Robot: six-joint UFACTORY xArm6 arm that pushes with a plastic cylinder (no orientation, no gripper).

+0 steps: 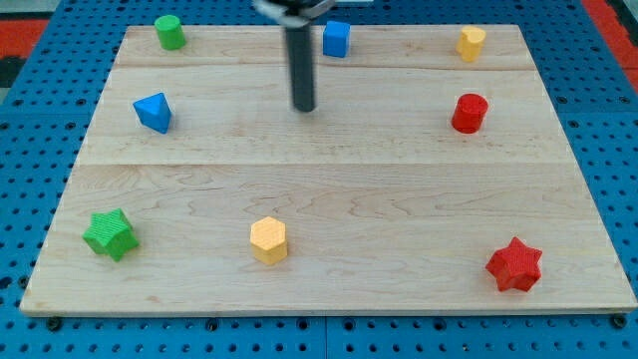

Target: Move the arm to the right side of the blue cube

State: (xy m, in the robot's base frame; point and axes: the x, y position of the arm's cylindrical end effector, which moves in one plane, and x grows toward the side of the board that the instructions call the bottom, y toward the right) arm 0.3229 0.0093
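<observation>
Nearest the frame's bottom edge: red star block [514, 265] at lower right, yellow hexagonal block [268, 240] lower centre-left, green star block [110, 234] at lower left, all sitting on the wooden worktop [329, 199], well apart from each other. The worktop is a light plank board lying on a blue perforated base [20, 150]. Mid-depth: blue triangular block [153, 112] on the left, red cylinder block [469, 113] on the right. My tip [303, 108] sits in upper centre of the frame, between those two but well apart from both, with bare wood all around it. The dark rod rises straight from it toward the frame's top, where its mount is blurred. No fingers on this rig — just the rod, so there's no apart/together state to give. Far row along the top edge: green cylinder block [169, 32] at upper left, blue cube [336, 38] at upper centre, yellow heart-shaped block [472, 43] at upper right. The blue cube is just right of the rod's shaft in the frame and farther back than my tip — the tip is below and slightly left of the cube, not touching it.
</observation>
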